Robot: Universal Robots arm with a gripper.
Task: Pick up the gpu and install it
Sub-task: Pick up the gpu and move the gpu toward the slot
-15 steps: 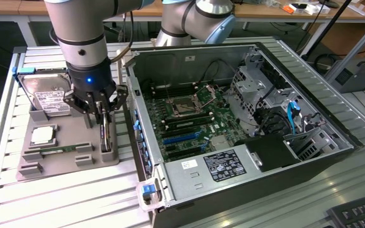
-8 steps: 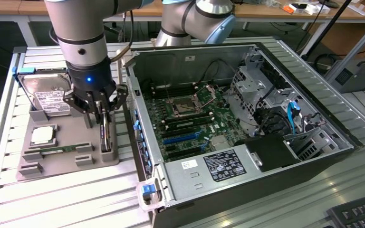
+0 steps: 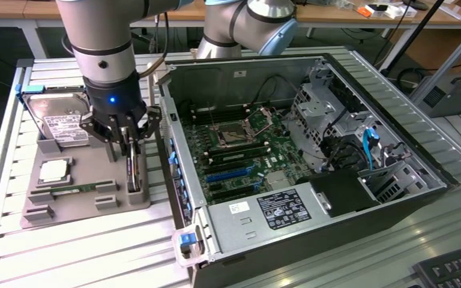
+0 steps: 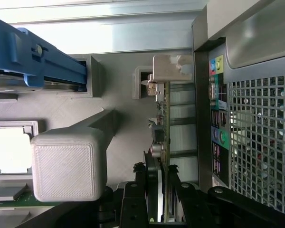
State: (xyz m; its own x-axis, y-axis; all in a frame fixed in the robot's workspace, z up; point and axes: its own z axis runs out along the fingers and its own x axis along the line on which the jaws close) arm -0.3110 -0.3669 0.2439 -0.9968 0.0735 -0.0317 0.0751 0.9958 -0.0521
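A robotics lab or workshop is suggested: a robot arm point(image 3: 102, 48) is seen above a surface point(image 3: 94, 255) of aluminium slats, on which an opened computer case point(image 3: 239, 75) and a grey parts tray point(image 3: 78, 211) are set, with wooden desks point(image 3: 335, 15) and a keyboard point(image 3: 455, 270) seen nearby.

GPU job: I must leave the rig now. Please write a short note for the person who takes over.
Gripper: lowered onto the gpu, at the card's upper edge. It grips the card.
Gpu: stands on edge in its slot of the grey holder, beside the open computer case.
Done: the approach to the card and the grip on it.
Left: the gpu is not lifted out and not installed on the motherboard.
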